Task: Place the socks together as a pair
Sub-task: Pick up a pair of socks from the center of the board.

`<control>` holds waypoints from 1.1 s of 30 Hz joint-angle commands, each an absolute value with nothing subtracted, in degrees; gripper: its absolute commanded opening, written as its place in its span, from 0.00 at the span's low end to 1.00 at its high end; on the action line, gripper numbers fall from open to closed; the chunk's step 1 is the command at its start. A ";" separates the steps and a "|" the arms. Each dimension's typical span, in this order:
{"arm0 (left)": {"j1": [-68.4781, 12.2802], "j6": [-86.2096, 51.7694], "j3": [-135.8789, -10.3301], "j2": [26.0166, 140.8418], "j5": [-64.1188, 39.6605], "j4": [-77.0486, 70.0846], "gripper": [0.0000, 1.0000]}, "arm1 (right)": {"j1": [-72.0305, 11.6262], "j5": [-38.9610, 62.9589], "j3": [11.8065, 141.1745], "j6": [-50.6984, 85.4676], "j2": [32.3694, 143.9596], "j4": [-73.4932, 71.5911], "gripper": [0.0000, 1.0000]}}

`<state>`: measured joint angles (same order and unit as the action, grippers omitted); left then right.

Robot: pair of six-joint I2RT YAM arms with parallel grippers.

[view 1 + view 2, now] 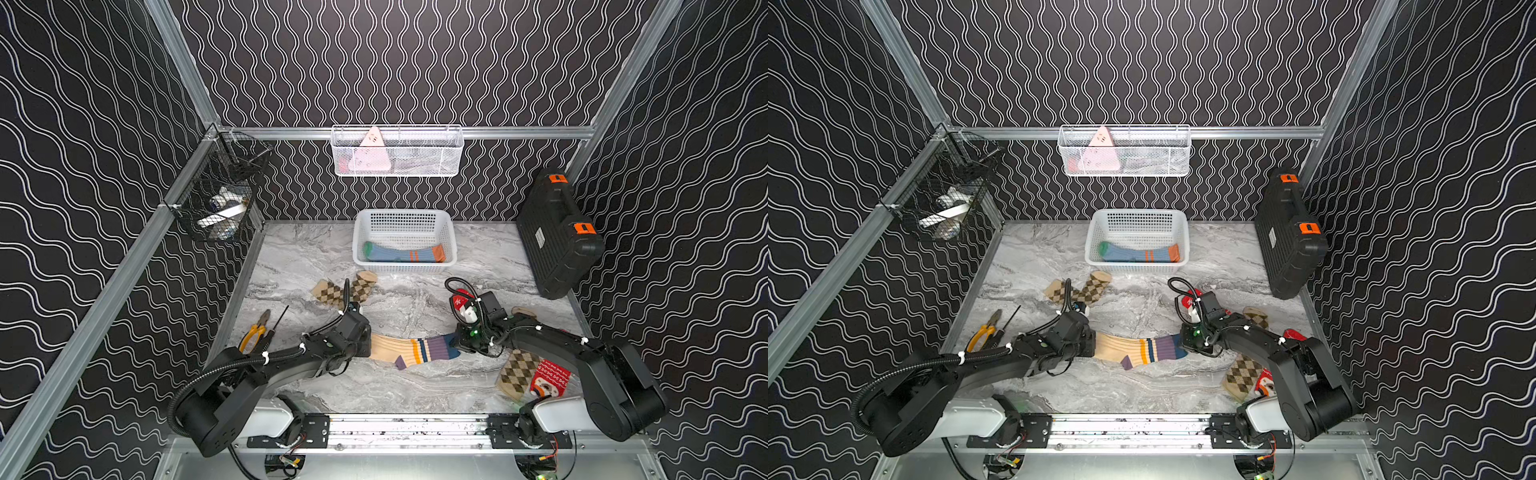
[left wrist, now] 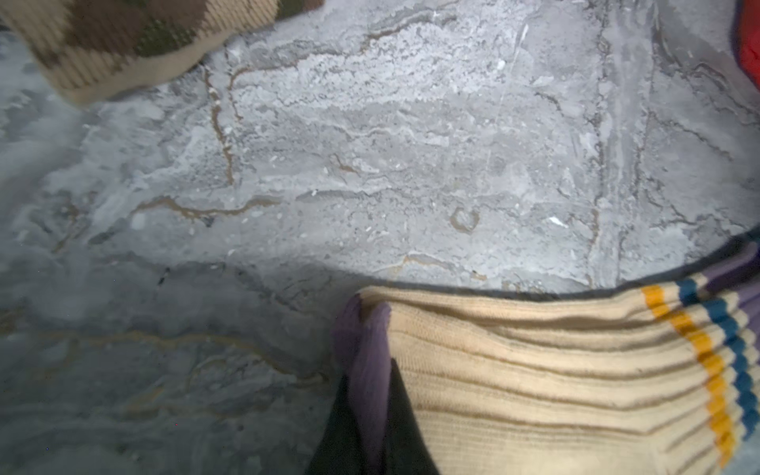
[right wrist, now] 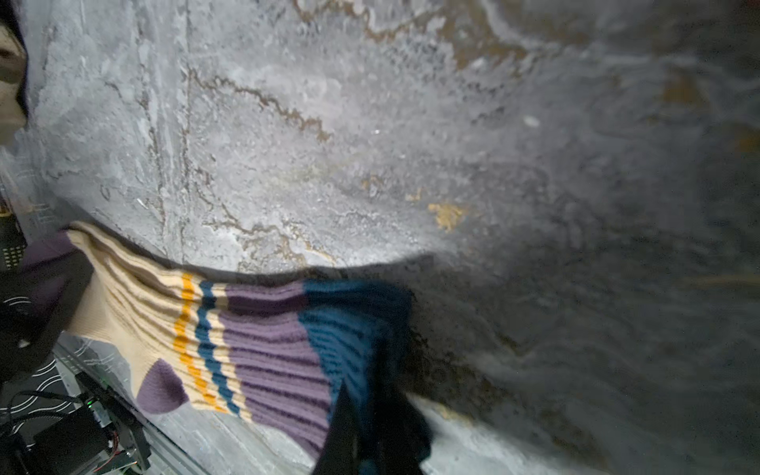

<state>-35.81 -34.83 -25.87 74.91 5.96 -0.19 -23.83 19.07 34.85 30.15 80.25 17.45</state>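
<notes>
Stretching over the table, the striped sock was clamped endwise by left gripper and right gripper.

The floor basket stands at the frame's centre against the back wall, with the basket sock inside it. Below it, at lower centre, the middle sock spans from the left gripper to the right gripper. The crossed socks lie left of centre, between the basket and the left gripper. Pliers lie at the table's left edge. A case leans at the right wall. The lower-right socks lie partly under the right arm.
</notes>
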 commanded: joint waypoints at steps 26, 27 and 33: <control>-29.50 -25.67 -62.08 79.77 5.40 14.63 0.00 | -18.97 15.43 70.84 23.36 82.89 34.98 0.00; -28.34 -25.20 -64.01 81.26 4.85 14.78 0.00 | -18.33 15.89 73.14 23.33 84.02 35.13 0.00; -22.88 -22.30 -74.94 89.70 3.05 14.80 0.00 | -14.50 18.33 86.07 23.55 93.28 34.36 0.00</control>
